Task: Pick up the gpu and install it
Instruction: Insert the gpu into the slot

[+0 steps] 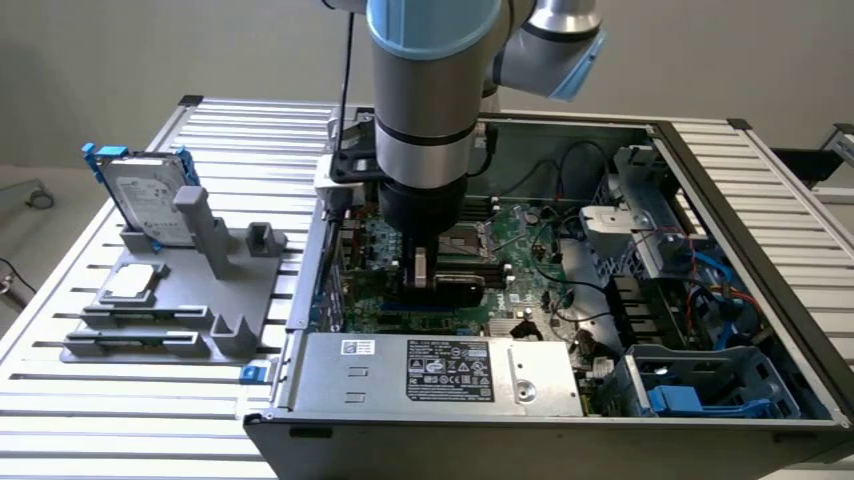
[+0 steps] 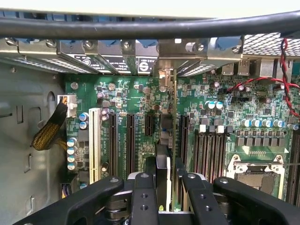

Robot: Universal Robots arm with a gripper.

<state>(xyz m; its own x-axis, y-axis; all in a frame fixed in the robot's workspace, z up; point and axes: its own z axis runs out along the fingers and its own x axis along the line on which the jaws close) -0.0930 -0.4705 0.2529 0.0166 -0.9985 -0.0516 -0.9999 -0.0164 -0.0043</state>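
Observation:
The gpu (image 2: 174,117) stands edge-on between my gripper's (image 2: 168,180) fingers, a thin green board with a black shroud. My gripper is shut on it. The card runs from the fingers to the metal bracket at the case's rear slot openings. It sits low over the green motherboard (image 2: 126,93), in line with a black expansion slot. Whether it is seated in the slot I cannot tell. In the exterior view my gripper (image 1: 424,275) reaches down into the open computer case (image 1: 667,135), with the gpu's black shroud (image 1: 451,293) just under it.
A grey fixture (image 1: 214,300) at the exterior view's left holds a silver hard drive (image 1: 144,200) with blue rails and a small silver chip (image 1: 134,282). The power supply (image 1: 441,370) lies in front of me. Red and black wires (image 2: 286,84), the CPU socket (image 2: 255,171) and memory slots are close by.

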